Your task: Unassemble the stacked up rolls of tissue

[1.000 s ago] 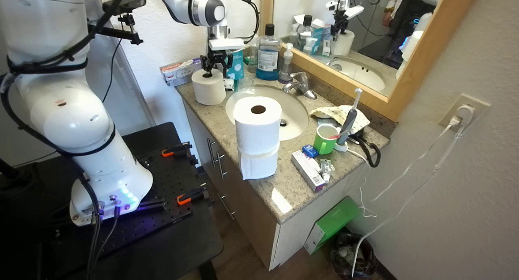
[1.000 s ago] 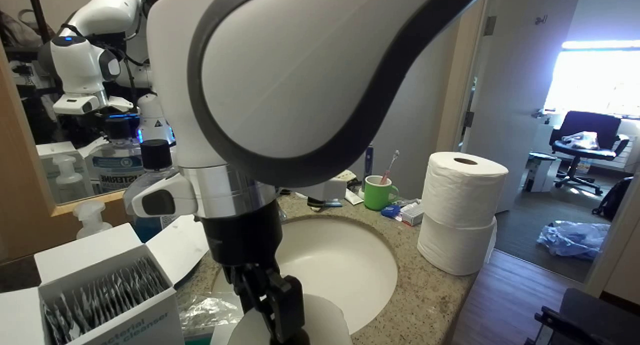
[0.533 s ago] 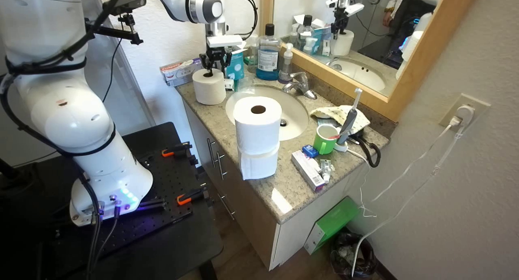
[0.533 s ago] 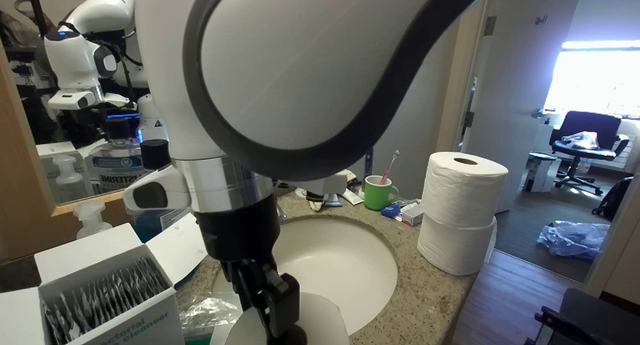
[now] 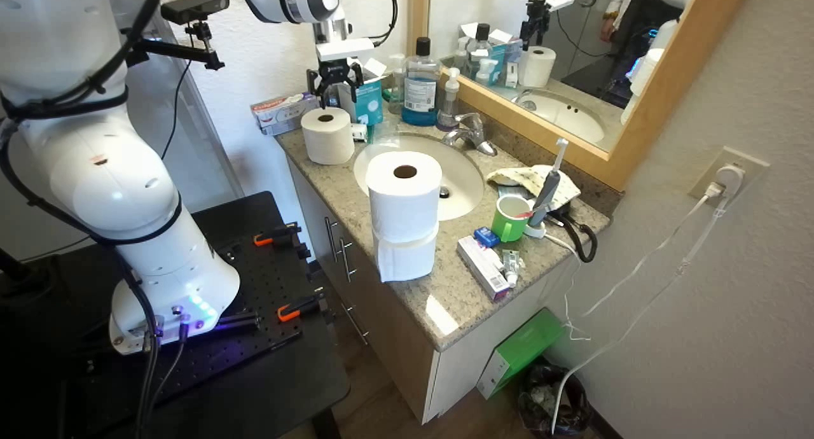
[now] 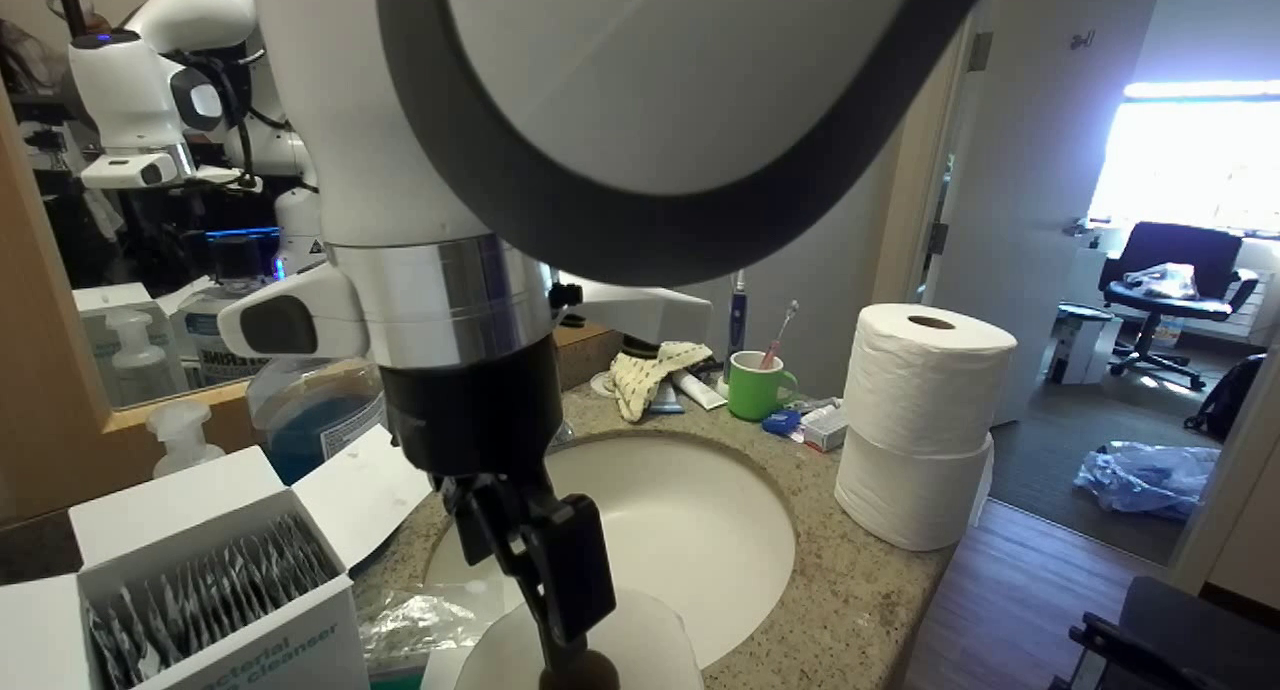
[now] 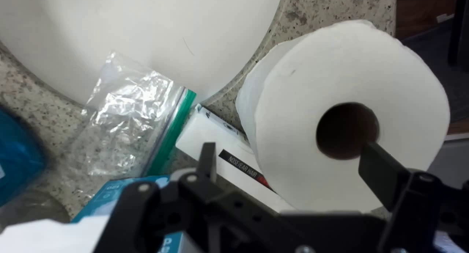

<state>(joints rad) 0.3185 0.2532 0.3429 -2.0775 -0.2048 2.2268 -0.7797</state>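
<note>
Leftward in an exterior view, a lone tissue roll [image 5: 327,140] stands upright on the tabletop [image 5: 416,297]; just above it hangs the claw [image 5: 338,100], jaws spread apart. Farther right, beside the sink [image 5: 467,183], an upper roll [image 5: 404,207] sits on a lower roll [image 5: 407,261], then comes a green mug [image 5: 508,224].

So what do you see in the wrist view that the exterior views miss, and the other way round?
Only the wrist view: legible NOSE/EAR HAIR lettering on a white box, and a thin dark strand in the sink basin.
Only the exterior views: the two stacked toilet paper rolls, the green mug and the mirror.
Both: the lone toilet paper roll, the sink basin and the open end effector.
</note>
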